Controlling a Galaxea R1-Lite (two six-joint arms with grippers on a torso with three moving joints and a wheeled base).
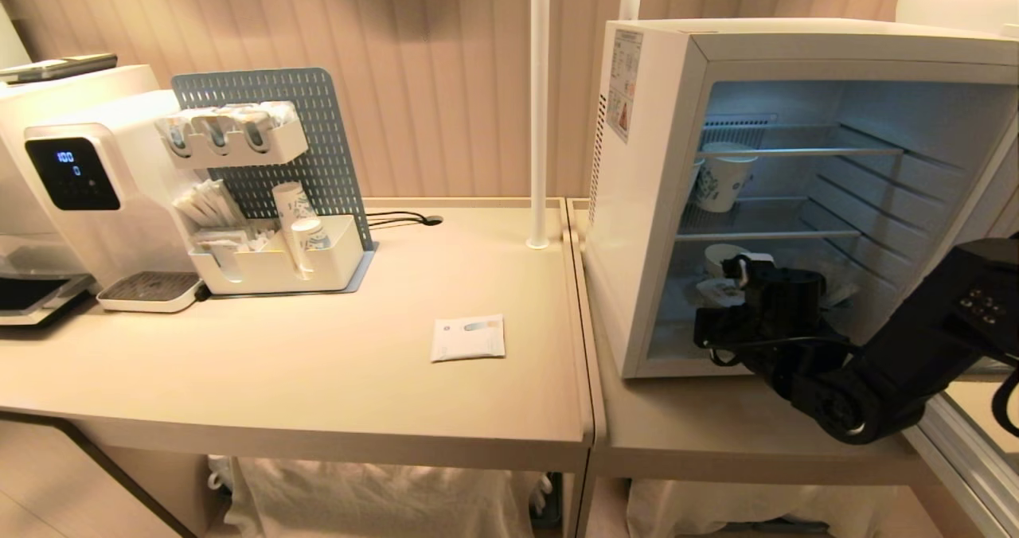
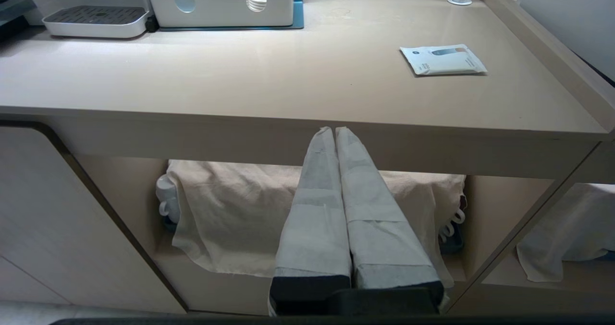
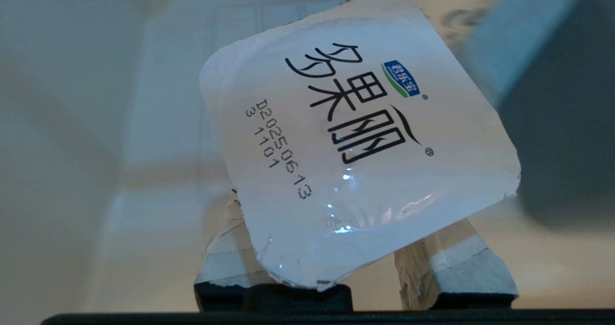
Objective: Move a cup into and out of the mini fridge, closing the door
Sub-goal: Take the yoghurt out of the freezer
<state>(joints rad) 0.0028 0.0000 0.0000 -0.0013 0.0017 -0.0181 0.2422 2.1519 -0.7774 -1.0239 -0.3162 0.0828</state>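
The mini fridge (image 1: pixel 645 204) stands on the right-hand table with its lit interior showing. Its door (image 1: pixel 955 450) is swung open at the right edge of the head view. My right gripper (image 1: pixel 736 283) reaches into the bottom compartment. In the right wrist view the cup (image 3: pixel 355 137) fills the frame from above, its white foil lid bearing black lettering. Taped fingers (image 3: pixel 226 257) run in under the lid on either side of the hidden body, shut on it. My left gripper (image 2: pixel 335 130) is shut and empty, parked below the table's front edge.
A printed paper cup (image 1: pixel 723 176) stands on the fridge's middle wire shelf. On the left table lie a white packet (image 1: pixel 468 337), a white coffee machine (image 1: pixel 80 188) and a pegboard organiser (image 1: pixel 271 228). A white pole (image 1: pixel 539 108) rises beside the fridge.
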